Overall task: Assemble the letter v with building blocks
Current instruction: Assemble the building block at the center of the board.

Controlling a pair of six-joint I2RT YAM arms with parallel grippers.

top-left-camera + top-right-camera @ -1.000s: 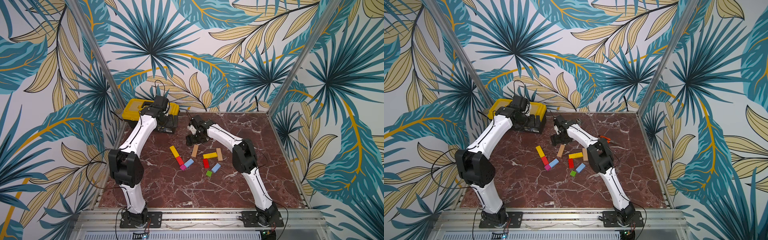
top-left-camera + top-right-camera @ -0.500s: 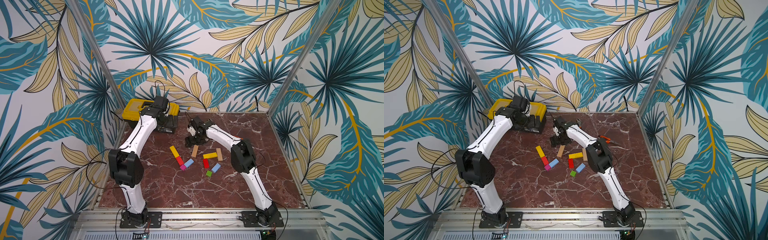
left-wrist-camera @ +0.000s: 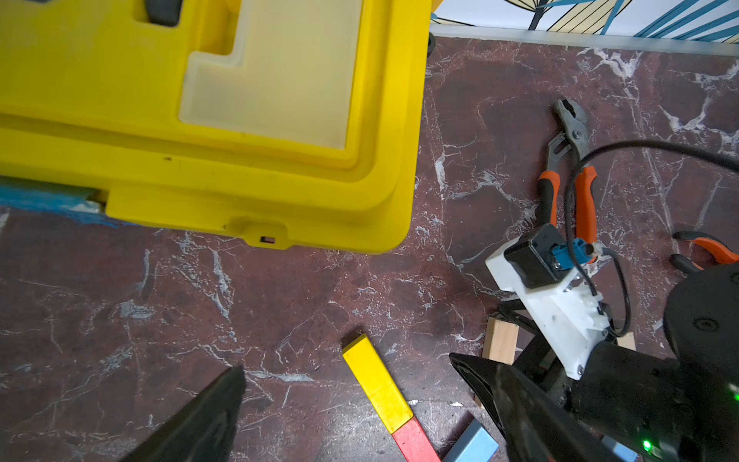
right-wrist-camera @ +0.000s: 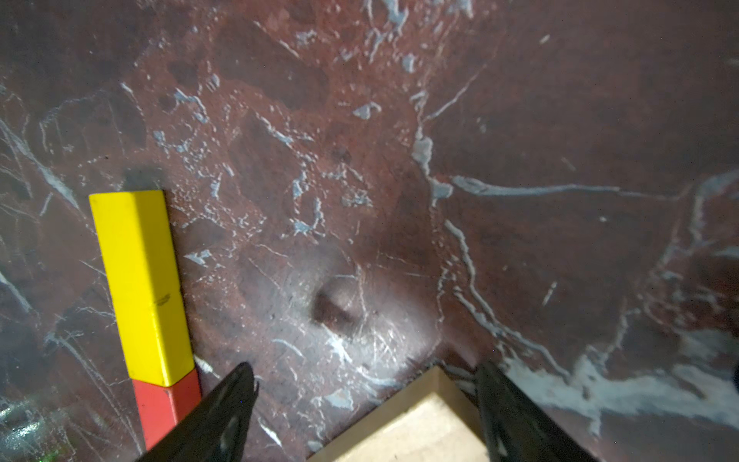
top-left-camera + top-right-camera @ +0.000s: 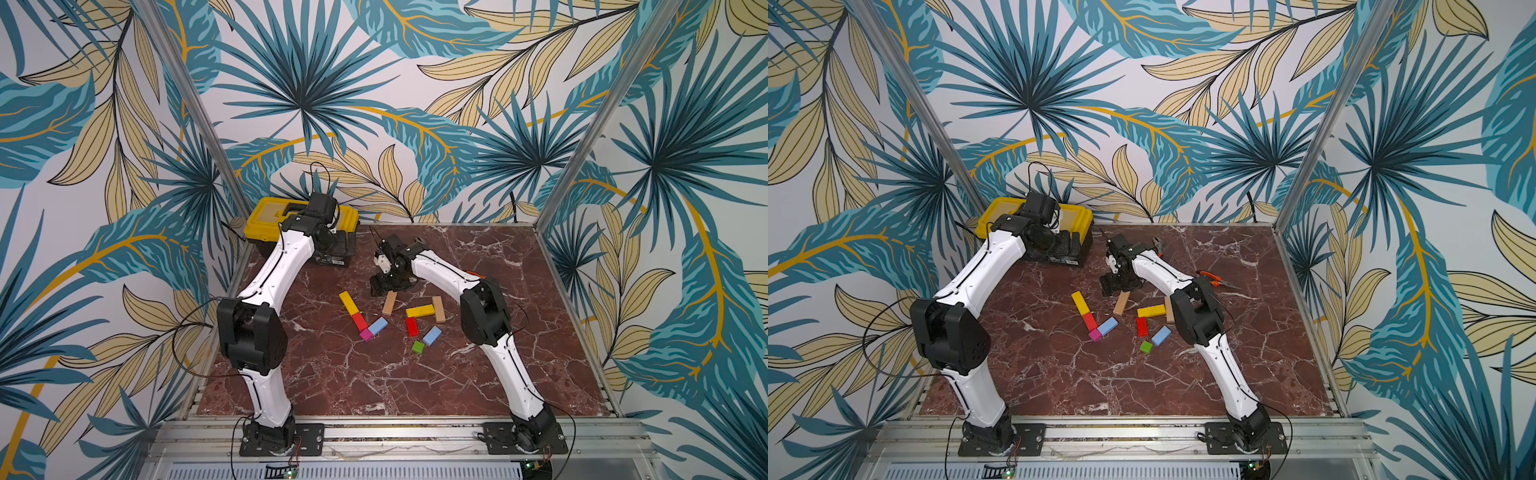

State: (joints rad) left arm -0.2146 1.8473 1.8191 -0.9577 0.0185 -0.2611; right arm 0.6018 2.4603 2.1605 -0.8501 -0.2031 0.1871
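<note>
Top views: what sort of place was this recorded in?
Probably a robot test cell, not a home: two arms bolted to a metal rail, a marble-look tabletop, leaf-print wall panels closing it in.

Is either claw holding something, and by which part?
Nothing is gripped. The right gripper stands open astride one end of the wooden block; the left gripper is open, empty.

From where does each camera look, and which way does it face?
Top views: high at the front, looking down on the table; left arm, right arm whole.
Left wrist: faces down on yellow toolbox, pliers; open left gripper shows.
Right wrist: low, facing plain-wood bar inside open right gripper.
Both wrist views share the yellow bar.
</note>
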